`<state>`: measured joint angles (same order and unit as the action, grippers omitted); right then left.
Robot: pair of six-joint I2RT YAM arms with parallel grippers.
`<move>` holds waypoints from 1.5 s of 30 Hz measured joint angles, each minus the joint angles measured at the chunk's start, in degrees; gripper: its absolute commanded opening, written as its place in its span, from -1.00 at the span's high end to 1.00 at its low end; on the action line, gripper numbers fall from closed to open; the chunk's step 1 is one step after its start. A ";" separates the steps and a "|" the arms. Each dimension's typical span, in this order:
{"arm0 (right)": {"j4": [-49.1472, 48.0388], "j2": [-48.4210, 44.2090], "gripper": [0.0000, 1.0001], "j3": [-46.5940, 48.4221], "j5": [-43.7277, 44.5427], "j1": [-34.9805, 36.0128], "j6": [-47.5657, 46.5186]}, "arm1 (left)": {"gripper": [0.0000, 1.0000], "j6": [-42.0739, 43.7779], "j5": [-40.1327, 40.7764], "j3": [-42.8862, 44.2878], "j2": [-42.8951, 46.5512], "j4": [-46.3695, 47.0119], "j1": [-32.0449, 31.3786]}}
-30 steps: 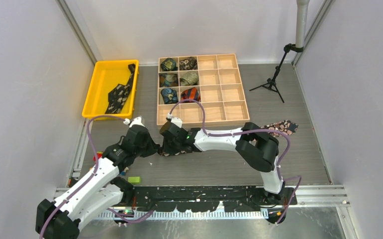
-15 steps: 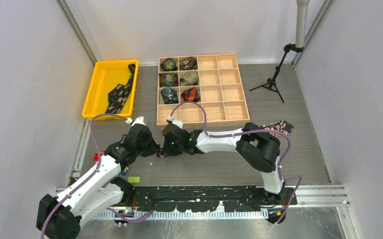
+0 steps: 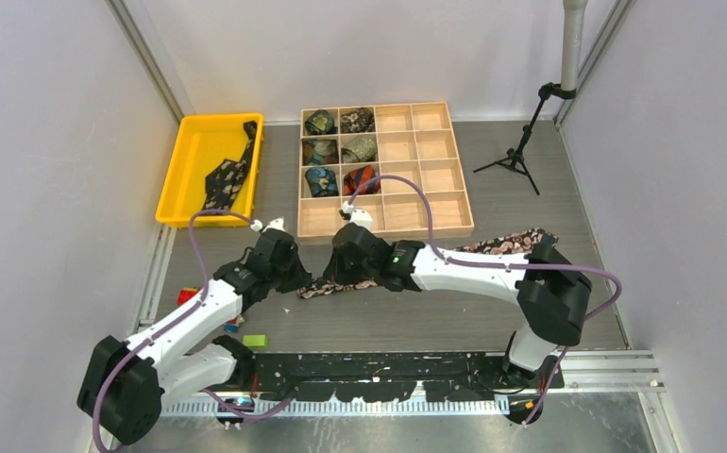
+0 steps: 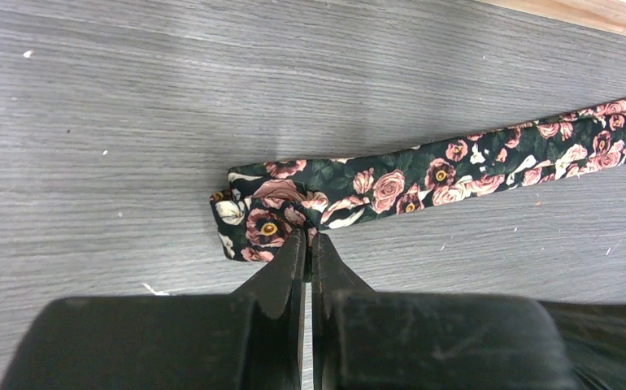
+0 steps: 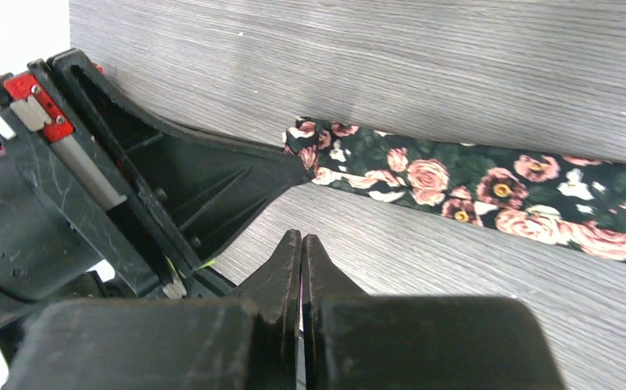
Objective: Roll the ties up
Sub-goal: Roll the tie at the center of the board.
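Observation:
The dark floral tie [image 3: 506, 243] lies flat across the table, its narrow end folded over at the left [image 4: 265, 219]. My left gripper [image 3: 297, 281] is shut, its tips [image 4: 310, 237] pinching that folded end. My right gripper [image 3: 343, 275] is shut and empty, hovering just beside the tie [image 5: 456, 183] near the left gripper's black fingers [image 5: 212, 179]; its own tips show in the right wrist view [image 5: 302, 238]. The black dotted tie [image 3: 226, 177] lies unrolled in the yellow tray [image 3: 173, 179]. Several rolled ties [image 3: 341, 149] sit in the wooden box.
The wooden compartment box [image 3: 440, 208] stands just behind the grippers, its right compartments bare. A small black tripod [image 3: 515, 156] stands at the back right. A green block [image 3: 255, 341] and a red piece [image 3: 187, 296] lie near the left arm's base.
My right gripper has drawn back right from the tie's folded end and its arm has swung out rightward. My left gripper has shifted slightly right, still on the tie's end.

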<state>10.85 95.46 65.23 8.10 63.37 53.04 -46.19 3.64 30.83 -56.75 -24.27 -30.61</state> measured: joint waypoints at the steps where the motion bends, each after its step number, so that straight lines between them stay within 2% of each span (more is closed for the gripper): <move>1: 0.33 -0.83 0.92 -0.70 0.44 -0.13 -0.02 | 1.00 0.00 -0.26 0.00 -0.74 0.57 0.00; 12: 1.81 -2.10 0.93 -5.46 1.95 -0.37 0.07 | 0.99 -0.07 -1.60 -1.55 -4.17 4.79 0.00; 16: 1.79 -2.10 0.93 -5.46 1.95 -0.37 0.09 | 0.87 0.02 -1.90 -1.73 -4.55 5.49 0.00; 27: 1.81 -2.10 0.92 -5.46 1.92 -0.39 0.46 | 0.28 0.31 -2.89 -2.14 -5.51 6.73 0.00; 36: 4.61 -1.64 0.91 -1.33 1.66 -0.39 0.57 | 0.26 0.31 -2.95 -2.14 -0.96 5.66 0.00; 39: 5.49 -0.81 0.81 1.44 1.64 -0.39 0.52 | 0.28 0.55 -2.56 -2.12 2.38 3.48 0.00; 45: 7.50 2.75 0.33 7.13 1.42 -0.42 0.22 | 0.40 1.99 1.25 -1.33 9.20 -2.95 0.00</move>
<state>18.35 98.21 72.36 9.52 62.96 53.25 -44.21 4.89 29.50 -47.55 -27.22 -30.61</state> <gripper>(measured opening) 0.222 0.329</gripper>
